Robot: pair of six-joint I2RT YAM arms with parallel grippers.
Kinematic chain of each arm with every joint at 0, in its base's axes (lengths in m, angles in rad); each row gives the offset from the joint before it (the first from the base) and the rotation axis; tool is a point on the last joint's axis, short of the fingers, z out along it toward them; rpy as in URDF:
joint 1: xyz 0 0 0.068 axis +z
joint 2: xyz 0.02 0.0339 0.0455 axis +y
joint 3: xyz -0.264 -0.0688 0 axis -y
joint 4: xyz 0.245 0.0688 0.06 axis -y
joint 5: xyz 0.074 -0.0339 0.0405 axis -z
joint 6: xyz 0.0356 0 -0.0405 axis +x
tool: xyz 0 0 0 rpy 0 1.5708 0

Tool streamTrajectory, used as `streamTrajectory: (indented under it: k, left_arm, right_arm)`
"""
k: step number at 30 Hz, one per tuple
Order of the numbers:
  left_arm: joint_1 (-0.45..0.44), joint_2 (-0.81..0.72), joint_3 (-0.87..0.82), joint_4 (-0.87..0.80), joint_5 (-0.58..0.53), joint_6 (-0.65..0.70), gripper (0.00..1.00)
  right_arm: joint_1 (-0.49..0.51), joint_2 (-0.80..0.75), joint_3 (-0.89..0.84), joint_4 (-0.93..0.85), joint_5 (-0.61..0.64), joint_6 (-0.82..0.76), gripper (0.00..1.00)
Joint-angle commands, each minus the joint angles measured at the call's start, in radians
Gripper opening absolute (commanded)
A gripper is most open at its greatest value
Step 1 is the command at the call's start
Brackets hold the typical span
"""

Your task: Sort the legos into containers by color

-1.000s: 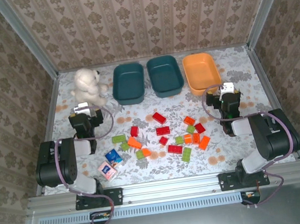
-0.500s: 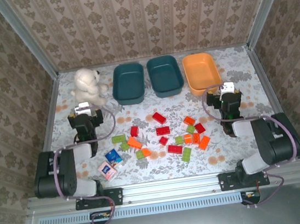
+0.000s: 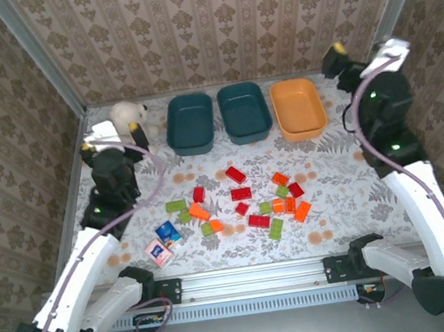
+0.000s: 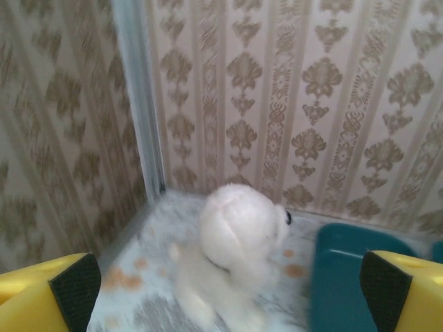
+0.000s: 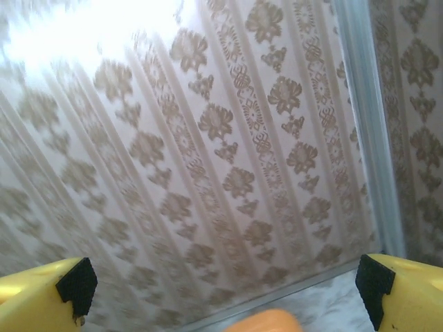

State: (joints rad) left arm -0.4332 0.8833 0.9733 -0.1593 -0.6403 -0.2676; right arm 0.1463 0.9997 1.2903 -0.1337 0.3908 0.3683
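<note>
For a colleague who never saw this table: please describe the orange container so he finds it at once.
Look along the far edge of the table: three tubs stand in a row, right of a white plush bear. The orange tub is rightmost; the other two tubs are dark teal.

On the flowery table [image 3: 357, 197] lie red, orange and green legos [image 3: 240, 194], two small cartons [image 3: 163, 243], a white bear [image 3: 127, 115], two teal tubs [image 3: 189, 123] and an orange tub [image 3: 298, 108].
</note>
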Motion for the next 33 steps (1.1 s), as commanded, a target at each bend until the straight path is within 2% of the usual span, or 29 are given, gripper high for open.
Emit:
streamTrajectory:
  k: [1, 2, 4, 7, 9, 11, 14, 18, 21, 23, 25, 28, 33]
  left_arm:
    - [0.052, 0.013, 0.116, -0.528, 0.048, -0.374, 1.00]
    - [0.077, 0.013, 0.126, -0.527, 0.124, -0.379, 1.00]
    - [0.090, 0.017, 0.146, -0.558, 0.203, -0.428, 1.00]
    - [0.091, 0.044, 0.167, -0.612, 0.296, -0.471, 1.00]
    - [0.077, 0.067, 0.176, -0.658, 0.338, -0.502, 1.00]
    - [0.048, 0.080, 0.162, -0.673, 0.359, -0.524, 1.00]
    - [-0.001, 0.095, 0.115, -0.643, 0.411, -0.555, 1.00]
    - [-0.099, 0.135, 0.069, -0.595, 0.437, -0.601, 1.00]
    - [-0.156, 0.175, 0.058, -0.565, 0.438, -0.614, 1.00]
    - [-0.183, 0.200, 0.055, -0.545, 0.445, -0.616, 1.00]
    - [-0.206, 0.222, 0.056, -0.528, 0.453, -0.616, 1.00]
    - [-0.229, 0.239, 0.063, -0.520, 0.461, -0.617, 1.00]
    - [-0.255, 0.238, 0.061, -0.494, 0.476, -0.586, 1.00]
  right_arm:
    - [-0.062, -0.024, -0.072, -0.382, -0.217, 0.243, 1.00]
    - [-0.058, -0.054, -0.108, -0.320, -0.300, 0.202, 1.00]
    - [-0.002, -0.069, -0.087, -0.359, -0.306, 0.150, 1.00]
    - [0.112, 0.036, 0.080, -0.660, -0.240, 0.072, 0.94]
    - [0.163, 0.119, 0.156, -0.848, -0.259, 0.077, 0.83]
    - [0.207, 0.161, 0.149, -0.952, -0.295, 0.111, 0.76]
    - [0.259, 0.190, 0.067, -1.058, -0.307, 0.200, 0.77]
    - [0.262, 0.203, -0.114, -1.026, -0.408, 0.348, 0.78]
    - [0.258, 0.221, -0.215, -0.953, -0.451, 0.482, 0.90]
    - [0.234, 0.238, -0.274, -0.890, -0.461, 0.562, 0.92]
    - [0.188, 0.257, -0.339, -0.799, -0.492, 0.640, 0.91]
    - [0.136, 0.295, -0.401, -0.695, -0.522, 0.800, 0.83]
    - [0.124, 0.363, -0.419, -0.558, -0.494, 0.950, 0.80]
